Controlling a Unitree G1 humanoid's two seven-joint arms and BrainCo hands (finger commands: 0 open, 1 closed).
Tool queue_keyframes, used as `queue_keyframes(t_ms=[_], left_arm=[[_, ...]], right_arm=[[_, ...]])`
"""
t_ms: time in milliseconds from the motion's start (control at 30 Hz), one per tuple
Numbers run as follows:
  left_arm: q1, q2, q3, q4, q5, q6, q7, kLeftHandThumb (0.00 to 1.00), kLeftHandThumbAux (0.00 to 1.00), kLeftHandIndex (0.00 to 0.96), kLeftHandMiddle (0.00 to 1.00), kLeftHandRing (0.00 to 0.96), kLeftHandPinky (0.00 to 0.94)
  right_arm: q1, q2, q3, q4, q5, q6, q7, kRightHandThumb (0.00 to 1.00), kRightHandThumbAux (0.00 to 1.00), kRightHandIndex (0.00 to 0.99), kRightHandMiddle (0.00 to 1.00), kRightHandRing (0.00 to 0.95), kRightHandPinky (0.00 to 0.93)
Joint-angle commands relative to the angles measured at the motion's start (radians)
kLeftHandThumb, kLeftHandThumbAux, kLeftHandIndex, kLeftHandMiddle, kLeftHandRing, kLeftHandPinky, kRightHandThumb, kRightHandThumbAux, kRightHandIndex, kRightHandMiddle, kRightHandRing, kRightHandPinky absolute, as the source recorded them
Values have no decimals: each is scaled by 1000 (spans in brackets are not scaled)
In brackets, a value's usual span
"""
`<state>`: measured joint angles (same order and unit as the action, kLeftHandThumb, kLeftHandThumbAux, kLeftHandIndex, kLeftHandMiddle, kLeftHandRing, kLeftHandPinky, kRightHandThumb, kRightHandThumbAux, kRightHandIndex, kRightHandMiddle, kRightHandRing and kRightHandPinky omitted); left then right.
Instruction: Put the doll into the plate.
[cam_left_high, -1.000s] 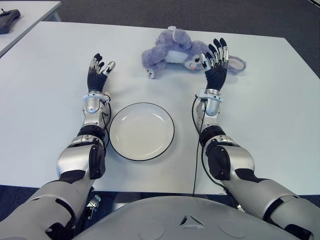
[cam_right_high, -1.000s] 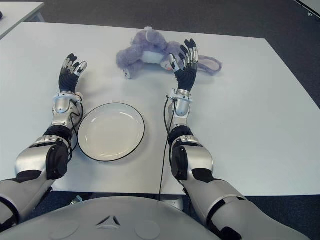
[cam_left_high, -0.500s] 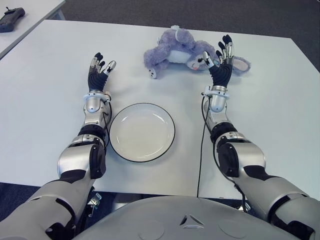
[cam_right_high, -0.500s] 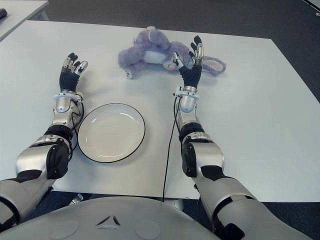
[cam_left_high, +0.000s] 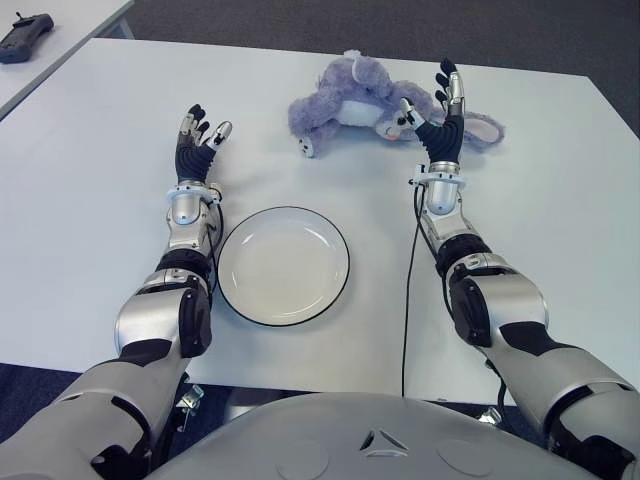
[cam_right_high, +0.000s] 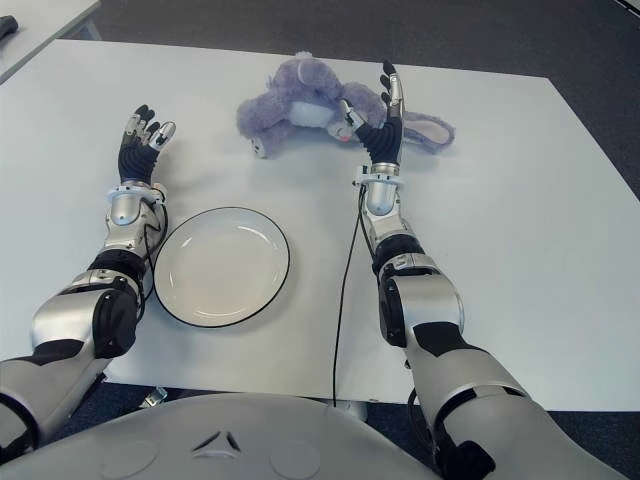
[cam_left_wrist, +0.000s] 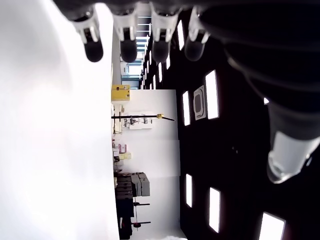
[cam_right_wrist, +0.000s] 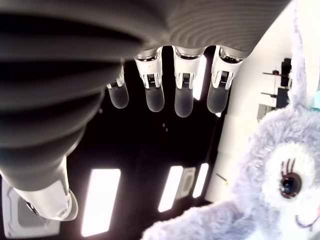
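Note:
A purple plush rabbit doll (cam_left_high: 350, 98) lies on its side at the far middle of the white table (cam_left_high: 90, 150). A white plate (cam_left_high: 283, 263) with a dark rim sits nearer, between my two arms. My right hand (cam_left_high: 437, 110) is raised with fingers spread, just in front of the doll's head, holding nothing; the right wrist view shows the doll's face (cam_right_wrist: 280, 175) close beside the open fingers (cam_right_wrist: 183, 95). My left hand (cam_left_high: 198, 135) stands open to the left of the plate, well apart from the doll.
A dark handheld device (cam_left_high: 22, 24) lies on a second table at the far left. The table's right edge borders dark carpet (cam_left_high: 600, 40). A black cable (cam_left_high: 408, 300) runs along my right forearm.
My right hand has moved forward and to the right, closer to the doll's head, staying open. The left hand has not moved.

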<state>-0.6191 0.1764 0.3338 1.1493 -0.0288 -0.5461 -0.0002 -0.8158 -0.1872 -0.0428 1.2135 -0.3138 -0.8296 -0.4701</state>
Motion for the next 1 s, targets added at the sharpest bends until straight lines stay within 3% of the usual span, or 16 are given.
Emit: queue_keyframes(t_ms=[33, 433, 600, 1000], left_arm=[[231, -86, 3, 167, -16, 86, -10, 0, 591, 33, 66, 25, 0], [232, -84, 0, 167, -13, 85, -13, 0, 597, 34, 62, 25, 0], [232, -83, 1, 168, -15, 87, -17, 0, 594, 33, 63, 25, 0], [235, -84, 5, 166, -20, 81, -26, 0, 614, 35, 66, 29, 0]], right_arm=[[-61, -43, 43, 42, -35, 77, 17, 205, 594, 72, 86, 75, 75], [-111, -94, 108, 66, -77, 156, 7, 194, 526, 64, 73, 54, 37], [-166, -120, 156, 80, -118, 229, -2, 184, 476, 51, 53, 30, 14], [-251, -165, 210, 106, -140, 392, 91, 198, 457, 19, 0, 0, 0]])
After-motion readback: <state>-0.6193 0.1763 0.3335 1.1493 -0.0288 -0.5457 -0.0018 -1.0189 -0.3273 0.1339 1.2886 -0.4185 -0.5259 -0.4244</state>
